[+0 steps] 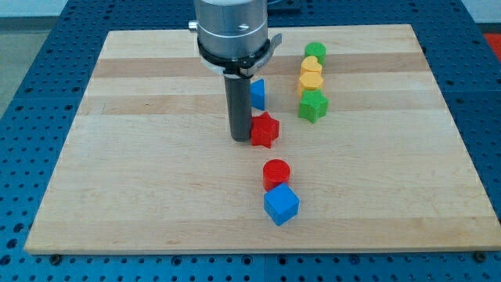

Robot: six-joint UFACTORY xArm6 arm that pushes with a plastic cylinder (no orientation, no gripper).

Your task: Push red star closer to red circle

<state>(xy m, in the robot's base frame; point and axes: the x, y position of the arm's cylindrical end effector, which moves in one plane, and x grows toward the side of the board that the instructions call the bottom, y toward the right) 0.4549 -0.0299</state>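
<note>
The red star (265,129) lies near the board's middle. The red circle (275,172) lies a short way below it, toward the view's bottom, with a gap between them. My tip (239,139) rests on the board right at the star's left side, touching or almost touching it. The dark rod rises from there to the arm's grey body at the view's top.
A blue cube (281,204) touches the red circle from below. A blue block (257,93) sits just above the star, partly behind the rod. To the right stand a green circle (315,52), two yellow blocks (311,75), and a green star (312,106). The wooden board (141,172) ends at blue pegboard.
</note>
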